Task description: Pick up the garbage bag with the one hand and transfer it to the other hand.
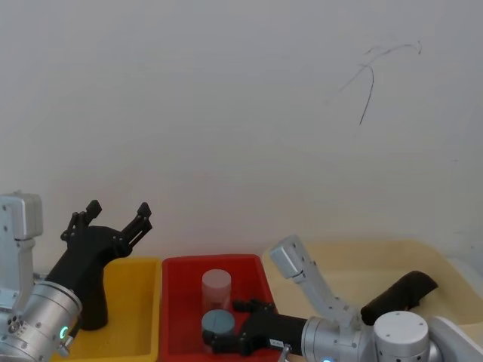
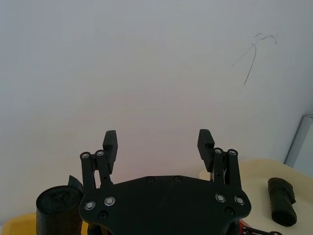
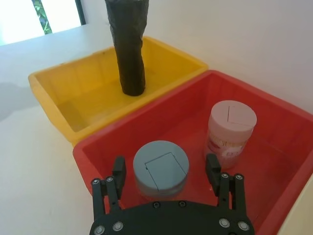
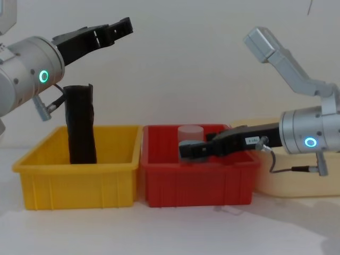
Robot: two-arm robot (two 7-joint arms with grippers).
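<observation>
The garbage bag [image 4: 81, 125], a black wrinkled roll, stands upright in the yellow bin [image 4: 79, 175]; it also rises from that bin in the right wrist view [image 3: 128, 44]. My left gripper [image 4: 119, 26] is raised above and beyond the bag, open and holding nothing, and its spread fingers [image 2: 110, 144] point at the white wall. My right gripper [image 4: 186, 150], the one with the white label, reaches low into the red bin [image 4: 196, 186]. It is open, with its fingertips either side of a grey-blue jar [image 3: 161, 166].
A second black roll [image 1: 400, 296] lies in the cream tray [image 1: 347, 260] at the right. A pink-white jar [image 3: 231, 127] stands in the red bin behind the grey-blue one. A white wall closes the back.
</observation>
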